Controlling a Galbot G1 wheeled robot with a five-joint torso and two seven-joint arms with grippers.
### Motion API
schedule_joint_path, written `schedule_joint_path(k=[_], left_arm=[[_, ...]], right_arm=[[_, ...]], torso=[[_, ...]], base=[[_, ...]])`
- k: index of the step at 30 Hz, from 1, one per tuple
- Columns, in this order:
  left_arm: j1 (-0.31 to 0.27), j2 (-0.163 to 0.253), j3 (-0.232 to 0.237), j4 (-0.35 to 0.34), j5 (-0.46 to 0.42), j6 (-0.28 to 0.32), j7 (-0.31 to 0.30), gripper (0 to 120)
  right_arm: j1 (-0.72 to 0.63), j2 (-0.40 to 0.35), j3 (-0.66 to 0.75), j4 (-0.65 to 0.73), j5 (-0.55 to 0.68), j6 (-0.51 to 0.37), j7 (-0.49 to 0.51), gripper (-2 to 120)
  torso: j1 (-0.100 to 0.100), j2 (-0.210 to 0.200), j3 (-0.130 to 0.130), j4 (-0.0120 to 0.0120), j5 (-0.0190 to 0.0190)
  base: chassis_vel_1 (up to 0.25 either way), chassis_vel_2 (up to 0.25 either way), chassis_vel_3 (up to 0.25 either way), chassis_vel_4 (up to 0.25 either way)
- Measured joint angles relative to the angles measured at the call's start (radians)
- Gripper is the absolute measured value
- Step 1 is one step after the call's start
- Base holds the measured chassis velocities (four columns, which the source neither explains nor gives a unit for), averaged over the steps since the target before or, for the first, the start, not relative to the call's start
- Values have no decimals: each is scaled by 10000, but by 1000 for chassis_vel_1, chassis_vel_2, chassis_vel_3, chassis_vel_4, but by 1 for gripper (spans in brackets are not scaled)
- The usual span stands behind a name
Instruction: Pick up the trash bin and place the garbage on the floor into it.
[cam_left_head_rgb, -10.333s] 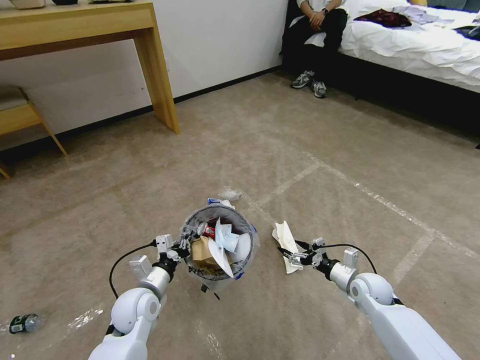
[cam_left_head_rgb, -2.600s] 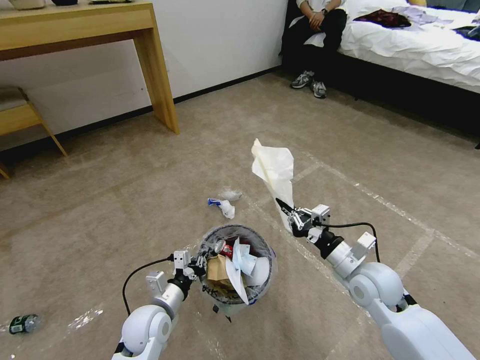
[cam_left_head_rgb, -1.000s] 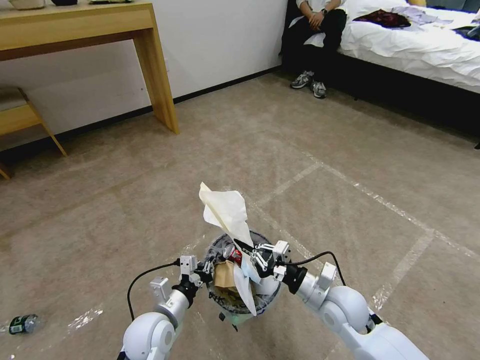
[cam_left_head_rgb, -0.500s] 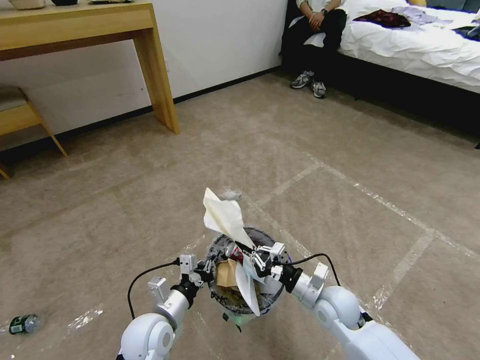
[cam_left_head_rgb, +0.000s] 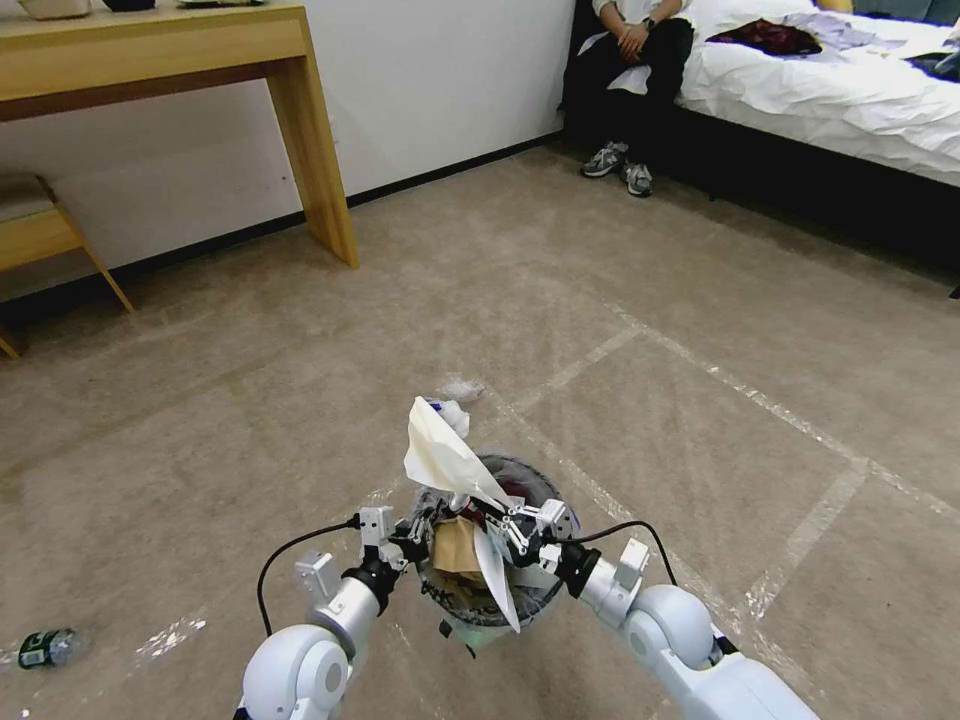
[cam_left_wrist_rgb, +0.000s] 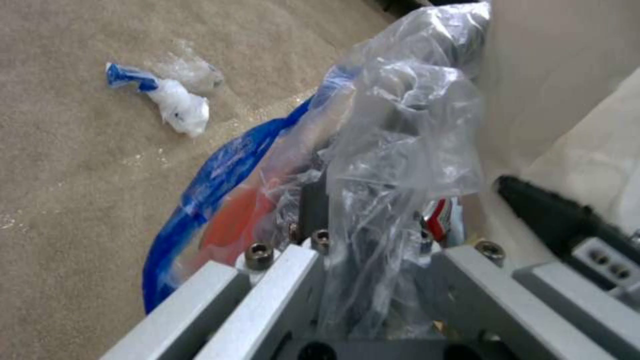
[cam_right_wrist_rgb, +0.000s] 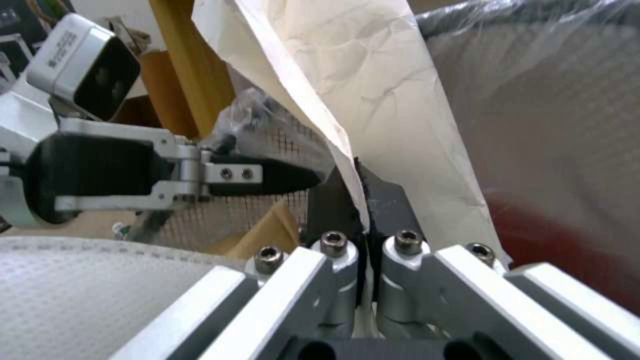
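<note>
The trash bin, lined with clear plastic and full of a brown paper bag, a red can and white wrappers, hangs low in front of me. My left gripper is shut on its near-left rim; in the left wrist view the left gripper pinches the crinkly liner. My right gripper is shut on a crumpled cream paper that stands up over the bin's mouth. The right wrist view shows the right gripper clamping that paper. Garbage on the floor: a blue-and-white wrapper.
A scrap of clear plastic lies just beyond the wrapper. A small bottle rests on the carpet at far left. A wooden desk stands at back left, a bed at back right. White tape lines cross the open carpet on the right.
The right gripper took the cream paper off the floor, lifted it and carried it left over the bin. In the last half second it sank slightly toward the bin's mouth.
</note>
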Motion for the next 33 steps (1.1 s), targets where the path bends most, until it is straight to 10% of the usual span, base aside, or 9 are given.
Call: schedule_joint_path(k=[14, 33], left_arm=[[-137, 14, -65, 12, -332, 69, -135, 1], [-389, 39, -336, 335, -305, -40, -553, 1]], right_arm=[[-10, -52, 39, -29, -39, 34, -31, 0], [-191, -529, 273, 622, 193, -29, -15, 72]], torso=[[0, 0, 0, 0, 0], [2, 0, 0, 2, 8]], base=[[0, 0, 0, 0], [0, 0, 0, 0]])
